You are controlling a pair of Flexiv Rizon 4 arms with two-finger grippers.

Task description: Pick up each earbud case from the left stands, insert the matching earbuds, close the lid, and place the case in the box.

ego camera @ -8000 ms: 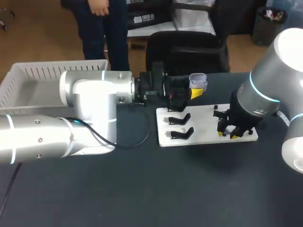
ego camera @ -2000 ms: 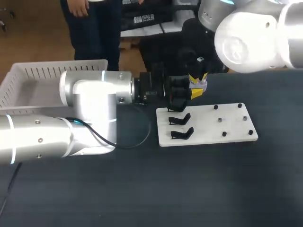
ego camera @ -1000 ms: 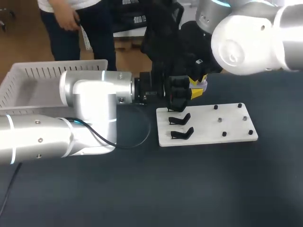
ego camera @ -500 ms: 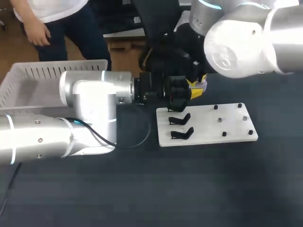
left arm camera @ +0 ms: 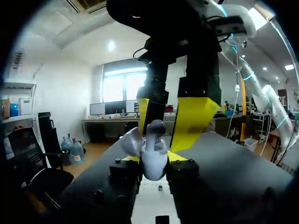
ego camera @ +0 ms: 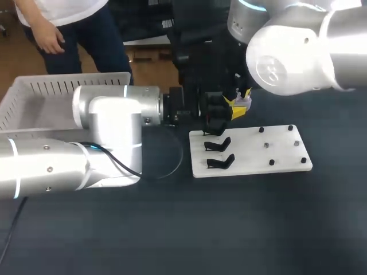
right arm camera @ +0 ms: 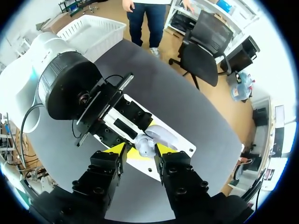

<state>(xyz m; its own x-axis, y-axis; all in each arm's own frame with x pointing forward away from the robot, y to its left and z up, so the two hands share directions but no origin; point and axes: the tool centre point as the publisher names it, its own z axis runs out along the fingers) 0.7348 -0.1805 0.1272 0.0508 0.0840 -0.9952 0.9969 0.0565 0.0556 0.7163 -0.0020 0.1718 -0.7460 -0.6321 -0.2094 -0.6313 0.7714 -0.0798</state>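
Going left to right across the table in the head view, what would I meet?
White slatted plastic basket → loop of black cable → black curved stands on the flat white board → small black pegs on that board.

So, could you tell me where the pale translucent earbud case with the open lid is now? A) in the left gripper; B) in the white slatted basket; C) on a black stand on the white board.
A: the pale translucent earbud case is clamped from both sides by the left gripper, clear of the white board.
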